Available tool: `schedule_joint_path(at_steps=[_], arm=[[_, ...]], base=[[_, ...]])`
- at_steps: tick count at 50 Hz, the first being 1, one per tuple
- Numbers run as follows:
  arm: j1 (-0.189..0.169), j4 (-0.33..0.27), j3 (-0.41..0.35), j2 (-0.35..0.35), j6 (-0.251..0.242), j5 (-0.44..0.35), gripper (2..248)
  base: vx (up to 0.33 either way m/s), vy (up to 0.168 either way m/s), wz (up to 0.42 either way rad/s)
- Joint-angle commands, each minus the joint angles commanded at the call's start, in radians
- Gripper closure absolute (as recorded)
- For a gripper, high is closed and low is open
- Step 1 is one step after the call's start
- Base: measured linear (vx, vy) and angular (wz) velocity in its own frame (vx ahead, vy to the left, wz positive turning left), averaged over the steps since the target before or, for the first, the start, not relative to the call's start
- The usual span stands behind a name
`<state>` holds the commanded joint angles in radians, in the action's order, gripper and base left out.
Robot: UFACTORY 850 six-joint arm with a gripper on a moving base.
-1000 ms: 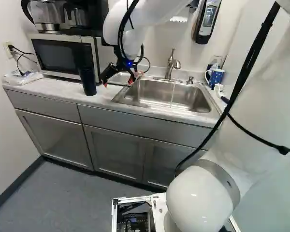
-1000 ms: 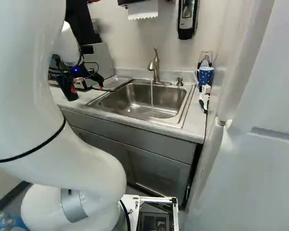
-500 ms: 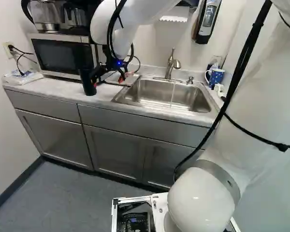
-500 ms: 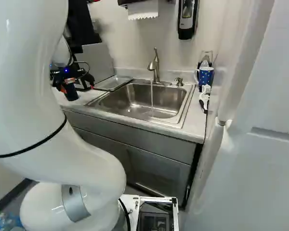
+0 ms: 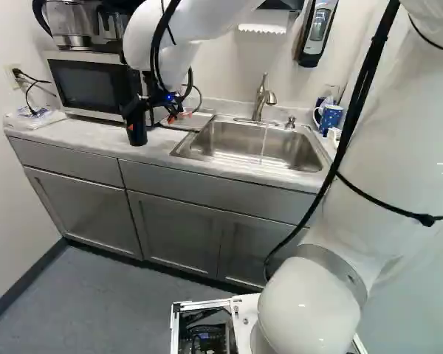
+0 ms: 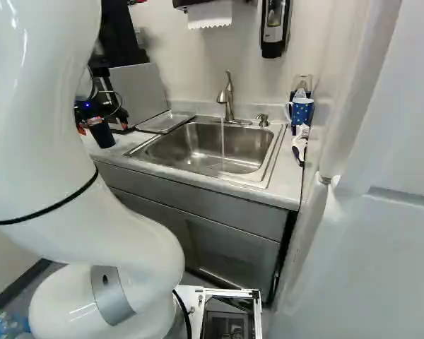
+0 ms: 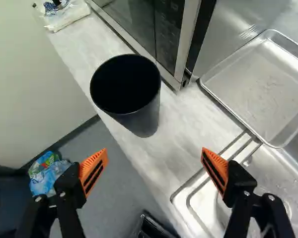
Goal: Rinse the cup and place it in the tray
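Cup [image 7: 145,117] on worktop [image 7: 176,130], upper left of left base view; tool [image 7: 154,153] released. Pending: grasp, rinse, into tray [image 7: 260,84].

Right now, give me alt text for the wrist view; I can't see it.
A black cup stands on the counter beside a microwave, ahead of the open pincer; a metal tray and the sink lie to one side.

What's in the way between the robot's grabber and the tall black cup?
Nothing that I can see. The black gripper with orange pads is open, and the tall black cup stands ahead of it on the pale countertop. The silver-and-black microwave is beyond the cup, not between them.
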<state>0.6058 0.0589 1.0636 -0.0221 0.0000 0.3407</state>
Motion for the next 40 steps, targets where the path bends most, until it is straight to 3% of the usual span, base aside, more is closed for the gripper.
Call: schedule_joint_path(at_steps=[40], arm=[[0.046,0.000,-0.041,-0.053,0.000,-0.225,3]], base=[[0.000,0.000,0.000]])
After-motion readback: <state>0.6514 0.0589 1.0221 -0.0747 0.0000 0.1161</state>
